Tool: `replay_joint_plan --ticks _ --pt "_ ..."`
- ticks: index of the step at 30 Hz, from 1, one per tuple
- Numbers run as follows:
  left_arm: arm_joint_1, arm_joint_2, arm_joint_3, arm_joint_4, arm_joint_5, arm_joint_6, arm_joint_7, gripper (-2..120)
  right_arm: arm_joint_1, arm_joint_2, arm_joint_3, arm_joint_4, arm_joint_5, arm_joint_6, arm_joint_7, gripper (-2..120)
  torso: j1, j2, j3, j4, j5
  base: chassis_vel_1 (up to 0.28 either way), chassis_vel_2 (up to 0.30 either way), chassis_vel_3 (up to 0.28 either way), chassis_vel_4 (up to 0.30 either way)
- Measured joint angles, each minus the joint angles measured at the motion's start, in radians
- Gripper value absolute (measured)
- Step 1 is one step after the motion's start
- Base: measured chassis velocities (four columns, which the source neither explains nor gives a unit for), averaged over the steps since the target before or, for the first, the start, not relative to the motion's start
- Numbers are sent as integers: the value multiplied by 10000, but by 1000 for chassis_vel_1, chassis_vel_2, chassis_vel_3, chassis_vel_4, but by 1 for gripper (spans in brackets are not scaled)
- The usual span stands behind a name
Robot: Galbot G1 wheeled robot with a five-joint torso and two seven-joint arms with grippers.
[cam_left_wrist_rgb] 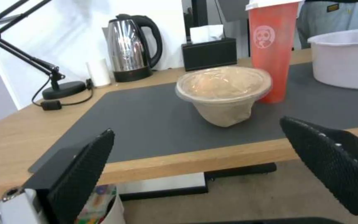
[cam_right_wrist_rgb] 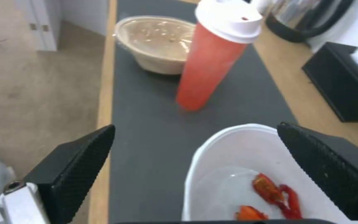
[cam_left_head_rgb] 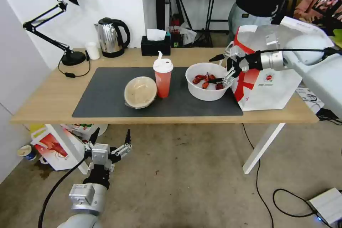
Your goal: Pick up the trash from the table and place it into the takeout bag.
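White bowl [cam_left_head_rgb: 206, 85] with red crayfish shells on grey mat, beside takeout bag [cam_left_head_rgb: 265, 74] at surface [cam_left_head_rgb: 42, 107] right end. Right hand [cam_left_head_rgb: 223, 67] spread wide over bowl's bag-side rim, apparently for grasp. Left hand [cam_left_head_rgb: 108, 146] parked below surface edge, fingers apart.

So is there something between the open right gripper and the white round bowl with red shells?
Nothing visible: the right gripper hangs open at the white round bowl's rim, beside the takeout bag.

A white round bowl holding red crayfish shells [cam_left_head_rgb: 207, 86], an upright red white-lidded drink cup [cam_left_head_rgb: 163, 78] and a tilted tan paper bowl [cam_left_head_rgb: 140, 92] sit on the light-wood table's dark grey mat [cam_left_head_rgb: 103, 96], beside the standing white-and-red takeout bag [cam_left_head_rgb: 270, 82].
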Motion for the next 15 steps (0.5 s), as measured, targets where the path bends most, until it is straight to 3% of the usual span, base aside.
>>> replay_joint_plan --ticks 15 --pt "0 0 0 0 0 0 0 100 1214 -315 -1950 -46 294 227 -1276 100 -1 0 0 -2 2 0 0 0 0"
